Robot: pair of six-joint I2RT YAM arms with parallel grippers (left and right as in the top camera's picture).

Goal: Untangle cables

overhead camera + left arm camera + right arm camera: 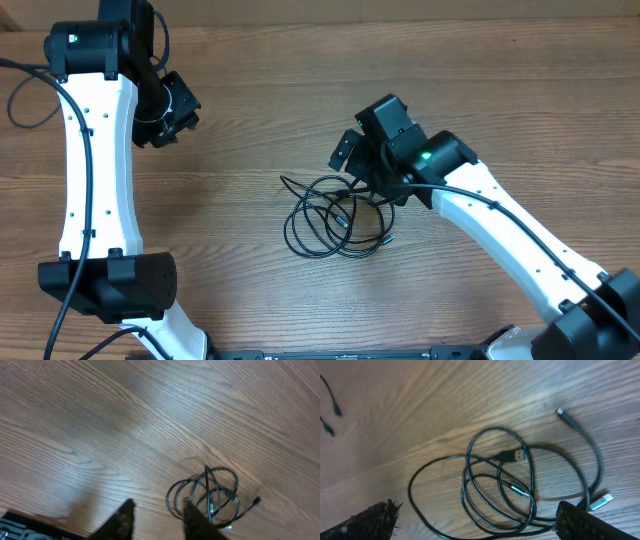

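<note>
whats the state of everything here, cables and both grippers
cables: tangled, overlapping loops in one pile, lying on the table
left gripper: partly open, empty, away from the pile
right gripper: wide open, over the pile, not closed on anything

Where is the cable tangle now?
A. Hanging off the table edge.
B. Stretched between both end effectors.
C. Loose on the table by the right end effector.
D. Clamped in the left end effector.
C: the cables lie in slack loops on the table by the open right end effector, well away from the left end effector.
</note>
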